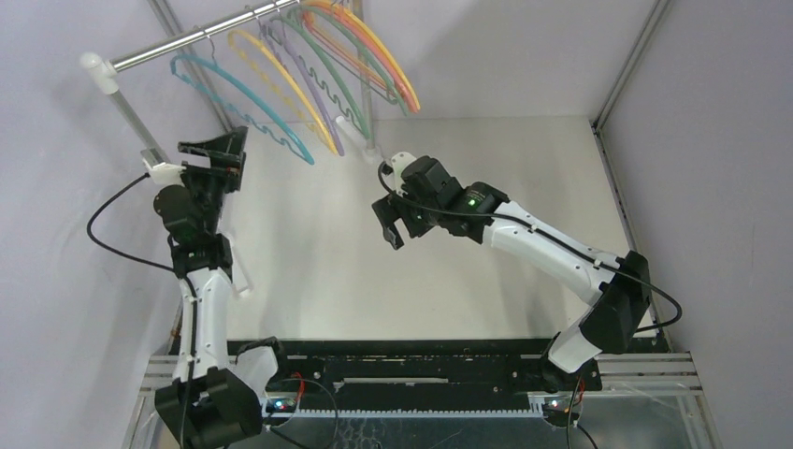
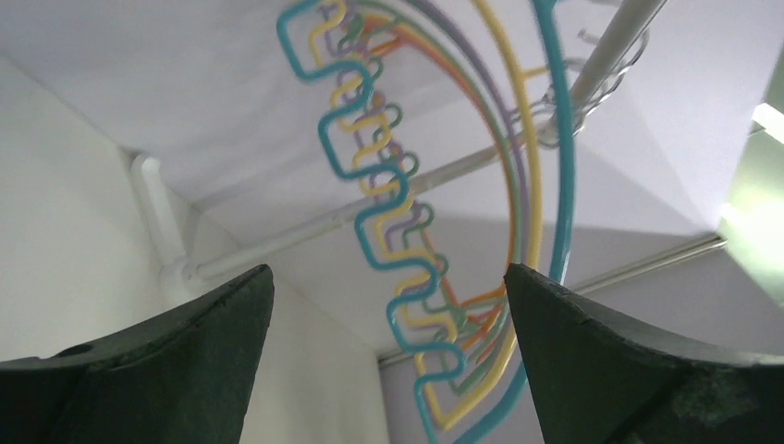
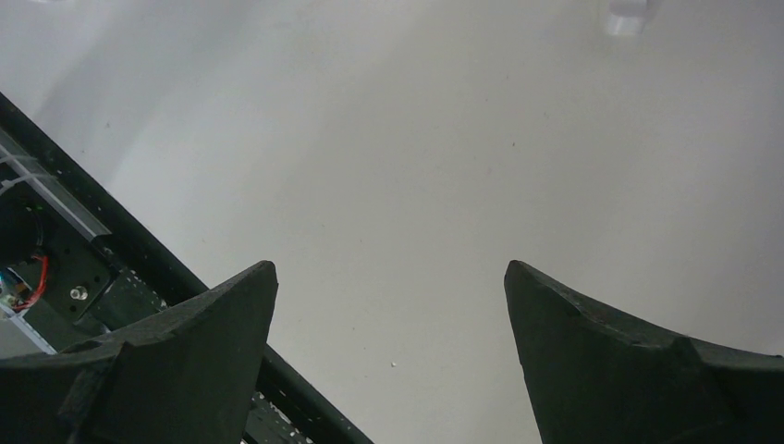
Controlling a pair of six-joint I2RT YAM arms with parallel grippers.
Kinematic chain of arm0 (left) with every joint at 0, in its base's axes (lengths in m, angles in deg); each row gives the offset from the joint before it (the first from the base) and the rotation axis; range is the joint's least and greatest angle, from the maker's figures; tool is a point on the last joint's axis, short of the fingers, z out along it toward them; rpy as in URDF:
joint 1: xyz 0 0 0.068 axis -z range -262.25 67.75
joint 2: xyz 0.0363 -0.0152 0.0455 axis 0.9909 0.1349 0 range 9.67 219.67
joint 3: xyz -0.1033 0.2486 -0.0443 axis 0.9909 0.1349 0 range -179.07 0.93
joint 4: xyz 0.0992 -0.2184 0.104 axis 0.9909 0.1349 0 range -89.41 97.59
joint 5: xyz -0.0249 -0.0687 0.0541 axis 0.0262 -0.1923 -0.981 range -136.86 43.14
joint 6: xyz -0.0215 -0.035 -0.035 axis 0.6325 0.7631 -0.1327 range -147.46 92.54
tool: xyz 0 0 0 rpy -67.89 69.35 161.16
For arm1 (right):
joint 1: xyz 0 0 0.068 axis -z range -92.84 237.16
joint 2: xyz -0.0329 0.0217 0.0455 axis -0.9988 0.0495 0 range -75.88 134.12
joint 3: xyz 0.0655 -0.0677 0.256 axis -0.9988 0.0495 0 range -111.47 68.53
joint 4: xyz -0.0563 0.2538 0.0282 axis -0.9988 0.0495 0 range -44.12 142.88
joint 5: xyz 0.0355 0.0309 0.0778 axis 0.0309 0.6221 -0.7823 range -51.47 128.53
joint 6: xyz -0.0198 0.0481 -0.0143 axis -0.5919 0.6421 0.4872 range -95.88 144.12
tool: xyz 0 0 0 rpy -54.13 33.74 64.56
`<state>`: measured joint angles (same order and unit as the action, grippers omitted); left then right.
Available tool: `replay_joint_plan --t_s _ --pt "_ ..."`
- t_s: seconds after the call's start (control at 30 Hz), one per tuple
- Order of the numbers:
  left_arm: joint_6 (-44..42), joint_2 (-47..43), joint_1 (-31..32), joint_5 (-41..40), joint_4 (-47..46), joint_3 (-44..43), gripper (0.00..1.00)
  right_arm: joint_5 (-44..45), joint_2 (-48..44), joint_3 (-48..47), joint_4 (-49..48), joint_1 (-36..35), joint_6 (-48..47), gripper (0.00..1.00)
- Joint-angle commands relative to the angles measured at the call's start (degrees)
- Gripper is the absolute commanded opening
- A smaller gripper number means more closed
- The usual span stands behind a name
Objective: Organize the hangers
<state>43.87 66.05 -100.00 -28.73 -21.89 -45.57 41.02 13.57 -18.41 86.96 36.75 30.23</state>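
Note:
Several hangers hang in a row from the silver rail (image 1: 187, 42) at the top of the overhead view: a wavy teal one (image 1: 245, 101) nearest the left arm, then yellow (image 1: 283, 82), purple (image 1: 316, 94), green (image 1: 338, 73) and orange (image 1: 385, 56). My left gripper (image 1: 217, 148) is raised just below and left of the teal hanger, open and empty. The left wrist view looks up between its spread fingers (image 2: 185, 351) at the teal hanger (image 2: 370, 217) and the yellow hanger (image 2: 529, 185). My right gripper (image 1: 393, 229) hovers open over the table, holding nothing, as in the right wrist view (image 3: 390, 273).
The rail rests on white posts, one at the left (image 1: 117, 89) and one at mid-table (image 1: 365, 126), whose foot (image 3: 629, 18) shows in the right wrist view. A black base bar (image 3: 139, 250) runs along the table's near edge. Grey walls enclose the white table (image 1: 524, 159).

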Motion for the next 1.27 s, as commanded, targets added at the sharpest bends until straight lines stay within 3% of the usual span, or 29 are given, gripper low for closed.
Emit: replay_joint_plan --t_s 0.0,0.13,0.27,0.43,0.7,0.87,1.1,1.23 --pt "-14.68 -4.86 -0.18 6.28 17.91 -1.11 0.99 -0.19 -3.15 2.38 -2.71 1.8 1.93 1.0" --pt "-26.33 -8.79 -0.16 4.13 31.19 -0.37 0.99 0.92 -5.79 4.6 -4.32 3.98 2.35 1.0" --pt "-32.18 -10.23 -0.17 2.67 36.91 1.22 1.0 1.44 -6.43 6.2 -4.13 6.22 3.99 1.0" --pt "-42.42 -9.75 3.38 -6.39 45.17 -0.03 1.0 3.37 -6.95 10.8 -4.71 11.17 5.61 1.0" --pt "-45.13 -8.12 11.86 -14.8 44.57 1.8 0.99 -0.81 -8.38 16.17 -12.28 22.41 5.29 1.0" --pt "-45.4 -7.82 12.84 -15.0 42.05 3.77 0.99 1.8 -6.55 17.53 -15.11 27.26 1.76 1.0" --pt "-47.32 -6.89 13.05 -14.99 41.05 4.61 1.0 -3.25 -4.53 17.68 -17.64 36.59 2.4 1.0" --pt "-47.19 -6.6 13.01 -14.78 40.65 4.51 0.99 -3.23 -4.22 17.59 -18.28 37.66 3.3 1.0"
